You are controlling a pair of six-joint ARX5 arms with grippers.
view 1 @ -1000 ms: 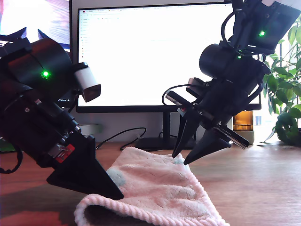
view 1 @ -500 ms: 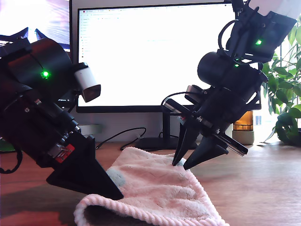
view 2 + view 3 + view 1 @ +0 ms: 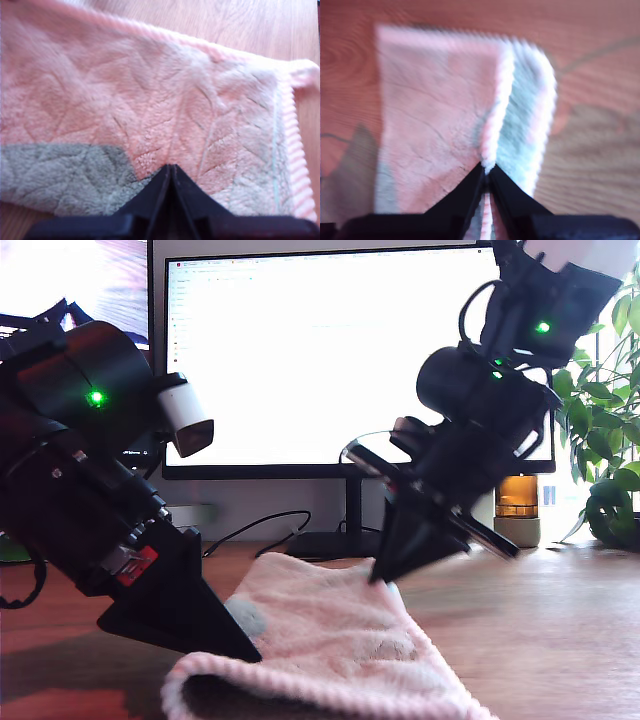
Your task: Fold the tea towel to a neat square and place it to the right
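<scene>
The tea towel (image 3: pixel 330 640), pale pink and fluffy with a cord-like hem, lies on the wooden table (image 3: pixel 560 640) in front of the monitor; its near edge curls up in a loop. My first gripper (image 3: pixel 248 652), at the exterior view's left, is shut with its tips pinched into the tea towel (image 3: pixel 150 100) beside a grey patch (image 3: pixel 60 175). The first gripper (image 3: pixel 170 169) shows no gap between its jaws. My second gripper (image 3: pixel 382 578), at the exterior view's right, is shut on the far edge. In the blurred second wrist view the hem (image 3: pixel 495 100) runs straight into the second gripper (image 3: pixel 486 167).
A bright monitor (image 3: pixel 320 350) on a stand rises just behind the towel, with a black cable (image 3: pixel 260 525) on the table by its foot. An amber jar (image 3: pixel 517 500) and a leafy plant (image 3: pixel 610 440) stand at the exterior view's right. Bare wood lies to the exterior view's right of the towel.
My second gripper was open above the towel's far edge; it has dropped a little and shut on the hem. My first gripper has stayed in place.
</scene>
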